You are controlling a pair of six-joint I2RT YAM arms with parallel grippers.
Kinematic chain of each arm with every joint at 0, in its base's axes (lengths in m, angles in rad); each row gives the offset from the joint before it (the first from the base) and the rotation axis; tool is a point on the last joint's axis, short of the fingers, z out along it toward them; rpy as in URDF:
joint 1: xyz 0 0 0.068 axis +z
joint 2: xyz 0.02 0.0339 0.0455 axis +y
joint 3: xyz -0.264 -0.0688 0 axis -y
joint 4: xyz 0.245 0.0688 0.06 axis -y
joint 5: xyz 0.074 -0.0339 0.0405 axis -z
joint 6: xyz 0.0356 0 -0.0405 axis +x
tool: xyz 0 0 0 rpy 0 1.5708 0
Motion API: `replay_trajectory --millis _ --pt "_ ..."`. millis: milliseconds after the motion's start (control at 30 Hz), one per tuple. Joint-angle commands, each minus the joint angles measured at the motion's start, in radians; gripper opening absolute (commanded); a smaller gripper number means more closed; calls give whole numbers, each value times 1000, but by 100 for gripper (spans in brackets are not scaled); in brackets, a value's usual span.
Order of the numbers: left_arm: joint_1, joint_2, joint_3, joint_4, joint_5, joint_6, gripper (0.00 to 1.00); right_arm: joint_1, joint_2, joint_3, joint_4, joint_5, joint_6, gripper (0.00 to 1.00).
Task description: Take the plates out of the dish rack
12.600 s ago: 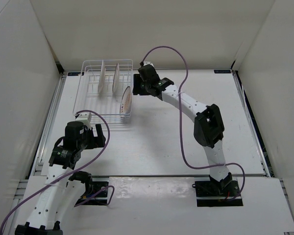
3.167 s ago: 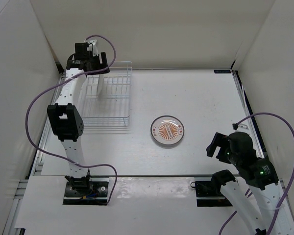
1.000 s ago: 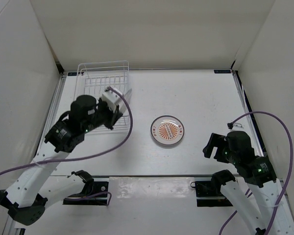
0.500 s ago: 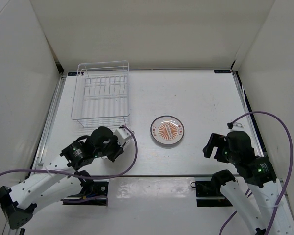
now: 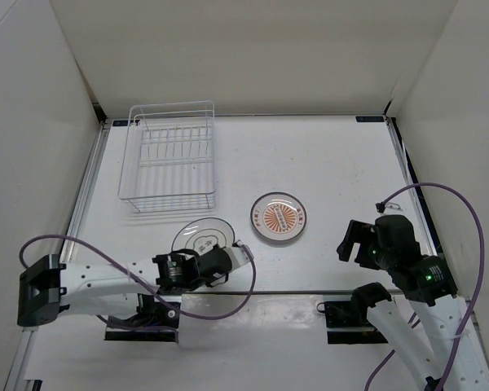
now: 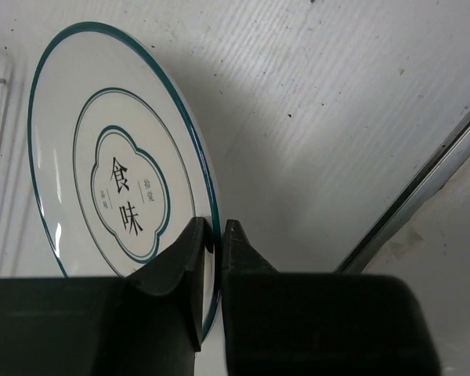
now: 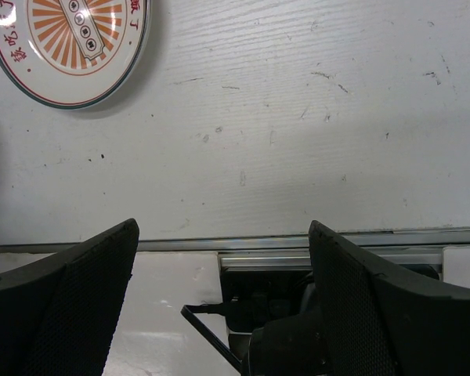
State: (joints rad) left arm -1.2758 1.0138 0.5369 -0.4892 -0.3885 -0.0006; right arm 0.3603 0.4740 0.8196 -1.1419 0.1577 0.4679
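Pinches, in the jaws of the left gripper [image 6: 214,232], the near rim of the teal-rimmed plate [image 6: 113,196], face up and low over the table [image 5: 342,163], beyond the fingertips; spreads the jaws of the right gripper [image 7: 223,235] wide on nothing, well to the right. Shows the dish rack [image 5: 169,198] behind with no plates, the orange sunburst plate [image 5: 278,217] flat just right of the held one, the front rail [image 6: 423,196] near. Calls, likely, for a plain set-down and release, clear of both.
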Motion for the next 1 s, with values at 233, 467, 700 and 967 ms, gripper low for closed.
replay_trajectory --millis 233,467,700,967 --pt "-83 209 -91 89 74 -231 12 -1 -6 0 18 16 -2 90" --pt "-83 261 -49 70 143 -254 55 -1 -21 -2 22 26 3 90" --pt "-86 223 1 66 207 -274 95 0 -25 3 19 26 8 90" --pt "-85 71 136 -61 160 -240 100 2 61 62 -10 -78 -26 90"
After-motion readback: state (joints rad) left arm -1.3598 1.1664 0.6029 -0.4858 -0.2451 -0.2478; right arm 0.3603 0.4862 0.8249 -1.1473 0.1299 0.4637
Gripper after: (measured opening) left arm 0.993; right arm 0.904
